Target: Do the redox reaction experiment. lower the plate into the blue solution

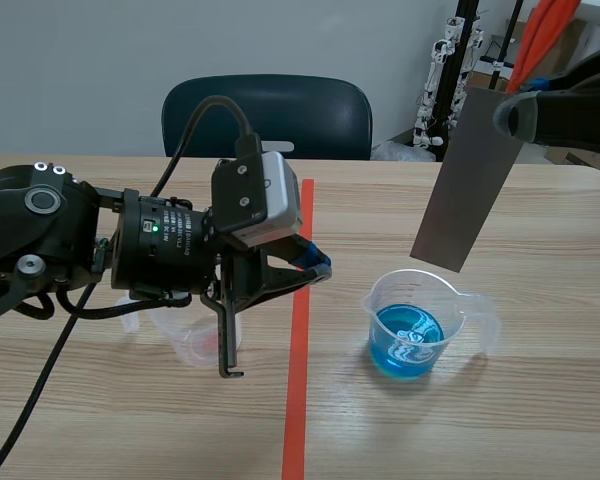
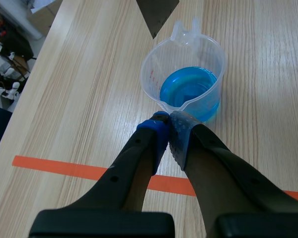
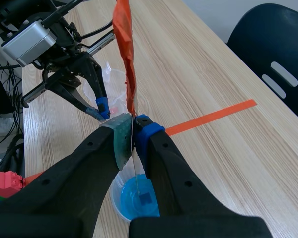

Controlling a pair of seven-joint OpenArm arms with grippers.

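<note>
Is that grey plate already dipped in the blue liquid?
No, the plate hangs in the air, its lower edge clear of the blue liquid in the cup.

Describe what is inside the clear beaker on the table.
Only blue solution shows inside the beaker, filling its lower part. The plate hangs above the beaker, not yet in the liquid. Reflections on the liquid hide whether anything lies at the bottom.
</note>
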